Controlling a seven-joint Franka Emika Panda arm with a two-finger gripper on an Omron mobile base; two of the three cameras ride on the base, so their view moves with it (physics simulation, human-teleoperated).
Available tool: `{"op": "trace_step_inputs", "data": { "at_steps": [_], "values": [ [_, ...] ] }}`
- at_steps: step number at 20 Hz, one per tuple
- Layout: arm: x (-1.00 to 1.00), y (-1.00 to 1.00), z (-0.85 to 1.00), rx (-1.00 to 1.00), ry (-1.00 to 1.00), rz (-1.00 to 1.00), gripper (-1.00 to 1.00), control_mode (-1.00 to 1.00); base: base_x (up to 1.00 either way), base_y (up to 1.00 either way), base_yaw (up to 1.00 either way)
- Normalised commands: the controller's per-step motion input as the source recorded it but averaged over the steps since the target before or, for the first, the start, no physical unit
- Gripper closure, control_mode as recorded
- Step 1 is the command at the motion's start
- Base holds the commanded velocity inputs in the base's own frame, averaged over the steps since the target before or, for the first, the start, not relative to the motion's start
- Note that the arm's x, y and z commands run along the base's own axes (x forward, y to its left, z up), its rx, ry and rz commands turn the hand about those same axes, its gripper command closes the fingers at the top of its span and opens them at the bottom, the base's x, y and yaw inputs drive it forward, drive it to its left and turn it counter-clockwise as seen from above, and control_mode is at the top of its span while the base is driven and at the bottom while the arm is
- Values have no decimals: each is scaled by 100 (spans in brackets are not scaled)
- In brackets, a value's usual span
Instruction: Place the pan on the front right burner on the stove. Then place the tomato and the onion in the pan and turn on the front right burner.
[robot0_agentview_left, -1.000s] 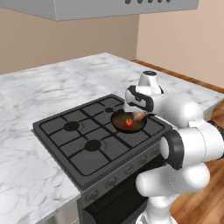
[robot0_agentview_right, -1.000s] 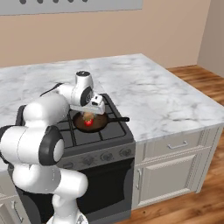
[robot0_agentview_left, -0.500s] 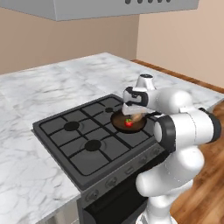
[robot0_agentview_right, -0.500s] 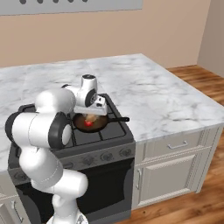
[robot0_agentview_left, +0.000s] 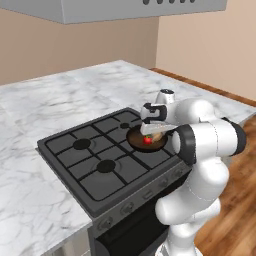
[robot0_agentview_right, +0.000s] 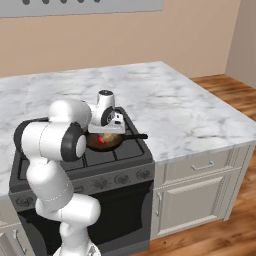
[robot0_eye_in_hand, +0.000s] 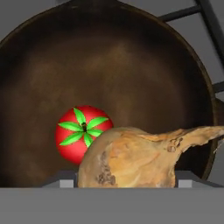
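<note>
Hovering over the pan (robot0_eye_in_hand: 109, 65), claw (robot0_agentview_left: 150, 131) still grasping the onion (robot0_eye_in_hand: 135, 157); arm swung nearer; tomato (robot0_eye_in_hand: 83, 133) already inside, release pending.

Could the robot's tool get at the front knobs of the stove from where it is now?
Probably yes. The tool hangs over the pan with the onion; the knobs sit well below on the stove's front, the arm blocking some of them.
</note>
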Motion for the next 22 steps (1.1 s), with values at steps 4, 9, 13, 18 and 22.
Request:
{"op": "trace_step_inputs", "data": {
  "at_steps": [4,9,13,18,22],
  "values": [
    [34,-1,-26,0,0,5,100,-100,0,0,0],
    [3,1,-35,-1,0,4,100,-100,0,0,0],
    [-6,13,-40,-6,0,3,100,-100,0,0,0],
    [-2,21,-34,-8,0,3,-100,-100,0,0,0],
    [-1,1,-25,-1,0,2,-100,-100,0,0,0]
  ]
}}
